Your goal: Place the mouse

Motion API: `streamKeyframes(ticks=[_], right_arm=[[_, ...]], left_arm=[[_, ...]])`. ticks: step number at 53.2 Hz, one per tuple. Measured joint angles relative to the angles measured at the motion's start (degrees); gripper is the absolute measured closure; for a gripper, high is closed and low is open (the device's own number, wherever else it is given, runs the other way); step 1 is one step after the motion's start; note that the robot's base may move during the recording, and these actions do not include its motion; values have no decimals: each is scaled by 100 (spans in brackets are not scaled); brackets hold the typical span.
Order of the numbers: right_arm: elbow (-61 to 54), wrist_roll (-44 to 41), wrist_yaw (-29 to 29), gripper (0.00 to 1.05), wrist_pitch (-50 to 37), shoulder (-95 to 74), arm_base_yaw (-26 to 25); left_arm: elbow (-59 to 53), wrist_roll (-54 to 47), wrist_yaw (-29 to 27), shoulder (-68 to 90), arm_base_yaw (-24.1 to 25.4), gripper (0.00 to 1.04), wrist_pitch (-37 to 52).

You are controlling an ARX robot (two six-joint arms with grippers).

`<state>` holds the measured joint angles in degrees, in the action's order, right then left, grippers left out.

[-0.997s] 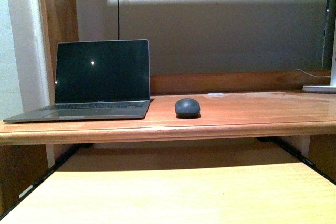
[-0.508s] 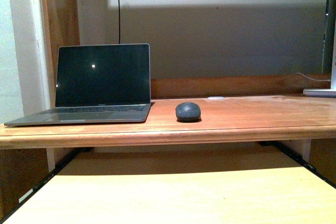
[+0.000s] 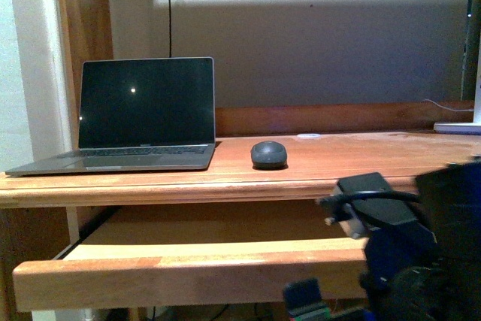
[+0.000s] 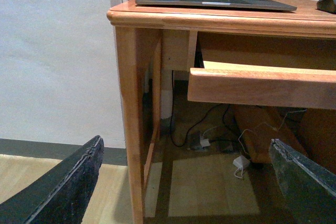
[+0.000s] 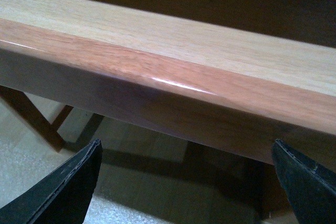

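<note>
right gripper point(image 5: 185, 150) and left gripper point(image 4: 186, 145) both spread wide and empty, mouse point(image 3: 268, 154) sits up and well beyond them on the desk point(image 3: 361, 159) near the laptop point(image 3: 143, 110), so my worry is the right one clipping the tray point(image 3: 150, 272) edge just ahead of it when going up

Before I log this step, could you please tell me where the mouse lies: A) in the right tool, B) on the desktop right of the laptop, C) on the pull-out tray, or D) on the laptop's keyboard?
B: in the front view the mouse rests on the desktop, apart from the laptop and to its right, above the pull-out tray.
</note>
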<state>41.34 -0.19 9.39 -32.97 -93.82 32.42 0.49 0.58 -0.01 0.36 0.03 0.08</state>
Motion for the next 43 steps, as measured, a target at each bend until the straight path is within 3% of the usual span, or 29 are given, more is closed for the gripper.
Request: streamKeyframes(ticks=[13,22,33,43], right_arm=[[2623,501,688,7,787,-1871,223],[3412,911,1165,7,1351,-2385,404],[3167,1080,750,7,1172,-2186,334],[1912,1207,315,7,815,-824,50]], left_arm=[[0,0,0,0,0,8,0],[0,0,0,0,0,8,0],[0,0,0,-2,0,8,0],[0,0,0,-2,0,8,0]])
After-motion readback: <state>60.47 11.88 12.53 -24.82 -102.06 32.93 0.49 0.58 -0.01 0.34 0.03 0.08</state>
